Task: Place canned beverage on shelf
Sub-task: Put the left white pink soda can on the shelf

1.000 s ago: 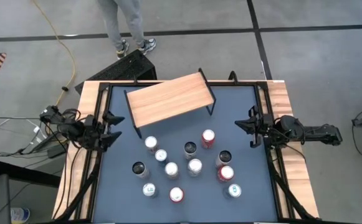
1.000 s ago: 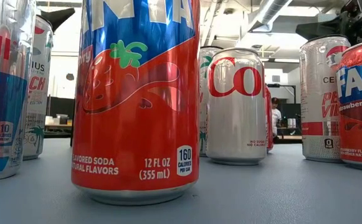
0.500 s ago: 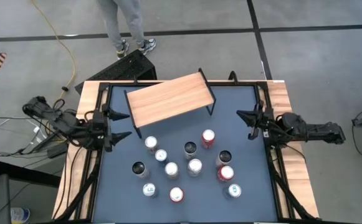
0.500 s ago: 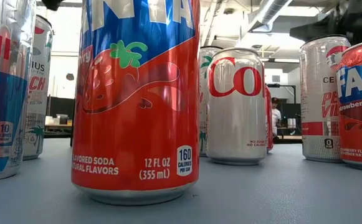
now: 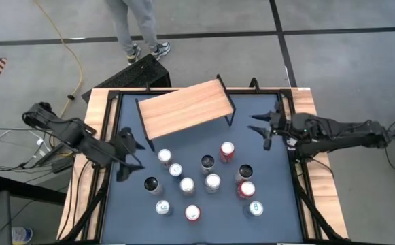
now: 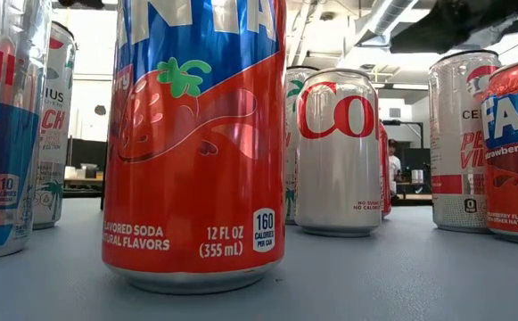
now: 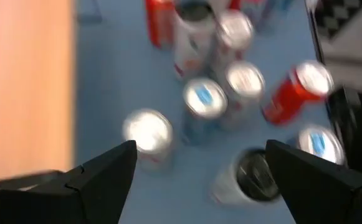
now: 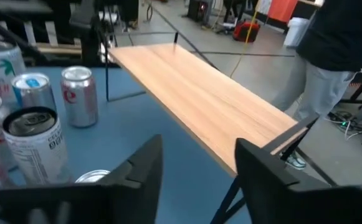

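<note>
The shelf point(image 5: 183, 109), a light wooden board on thin black legs, stands at the far side of the blue mat point(image 5: 251, 218); the right wrist view shows the shelf point(image 8: 205, 87) too. Several cans point(image 5: 204, 180) stand upright on the mat's near half. My left gripper point(image 5: 129, 155) hovers open at the mat's left side, tipped down toward the cans point(image 7: 199, 99). My right gripper point(image 5: 260, 129) hovers open at the mat's right side, pointing at the shelf's right end. In its wrist view nothing lies between the fingers of my right gripper point(image 8: 199, 144).
A black frame and wooden rim point(image 5: 92, 129) border the mat. A person point(image 5: 139, 27) stands past the far edge beside a black box point(image 5: 139, 71). In the low view a red strawberry soda can point(image 6: 196, 143) fills the foreground. Bare mat lies between shelf and cans.
Both arms have reached in from the table's side edges over the mat. My left gripper swung toward the near edge and the cans and tipped downward, staying open. My right gripper moved toward the far edge and the shelf, and its fingers have opened.
</note>
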